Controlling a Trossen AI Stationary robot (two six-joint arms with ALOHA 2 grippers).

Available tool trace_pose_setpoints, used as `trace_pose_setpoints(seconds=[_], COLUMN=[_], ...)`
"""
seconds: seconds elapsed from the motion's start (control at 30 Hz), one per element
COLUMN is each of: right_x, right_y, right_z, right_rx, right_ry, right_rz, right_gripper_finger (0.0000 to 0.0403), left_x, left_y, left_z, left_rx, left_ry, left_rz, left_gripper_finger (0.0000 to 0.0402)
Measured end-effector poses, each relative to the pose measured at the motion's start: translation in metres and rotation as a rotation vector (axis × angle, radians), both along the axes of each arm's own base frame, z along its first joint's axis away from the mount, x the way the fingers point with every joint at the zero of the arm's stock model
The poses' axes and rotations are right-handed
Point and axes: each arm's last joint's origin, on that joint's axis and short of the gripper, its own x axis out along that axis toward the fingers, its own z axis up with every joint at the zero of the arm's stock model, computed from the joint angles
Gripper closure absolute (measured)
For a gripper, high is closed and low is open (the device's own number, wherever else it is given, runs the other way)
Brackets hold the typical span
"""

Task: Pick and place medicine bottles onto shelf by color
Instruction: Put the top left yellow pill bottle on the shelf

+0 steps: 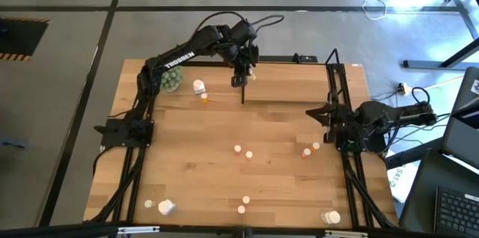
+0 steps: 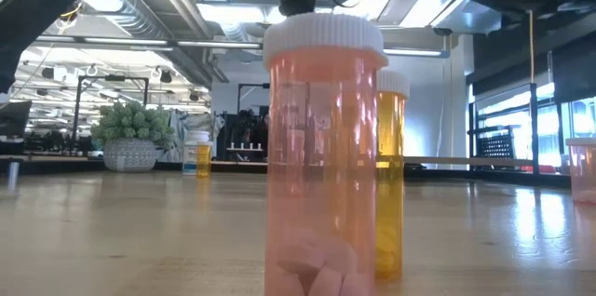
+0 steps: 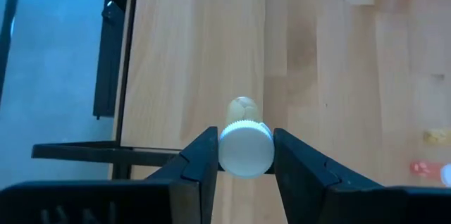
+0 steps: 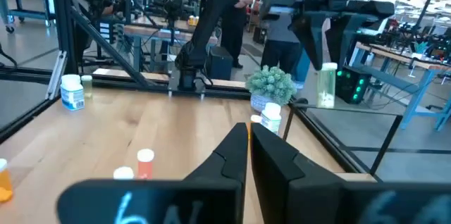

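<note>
Hanging upright, cap upward, bottle (image 3: pixel 244 139) in left end effector (image 3: pixel 246 159).

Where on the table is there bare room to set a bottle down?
The widest bare patch lies in the table middle-left, between the orange bottle near the plant and the white bottle at the near edge. It is crowded around the small bottles in the centre and by the right end effector.

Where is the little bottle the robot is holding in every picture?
High view: bottle at top middle, in the left gripper over the table's far edge.
Low view: hidden behind the big bottles; can't tell.
Left wrist view: white-capped bottle between the fingers.
Right wrist view: upper right, hanging.
Shared landmark: green plant ball.
</note>
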Motion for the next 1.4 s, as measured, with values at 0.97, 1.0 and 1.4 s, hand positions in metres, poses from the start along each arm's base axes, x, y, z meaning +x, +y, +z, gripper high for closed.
trace_pose_setpoints(seconds=[0.97, 1.0, 1.4], right_x=[0.0, 0.0, -0.001], right_y=[-0.002, -0.002, -0.002], right_z=[0.024, 0.025, 0.026], right_rx=[0.048, 0.048, 0.053], right_ry=[-0.116, -0.127, -0.141], right_rz=[-0.069, -0.068, -0.069], right_gripper_finger=[0.038, 0.038, 0.038], left_x=[-0.006, -0.007, -0.005], left_y=[0.01, 0.01, 0.01], left_z=[0.017, 0.02, 0.026], left_rx=[0.232, 0.229, 0.117], left_ry=[-0.014, -0.031, -0.153], left_rz=[0.063, 0.078, 0.059], left_gripper_finger=[0.0292, 0.0292, 0.0292])
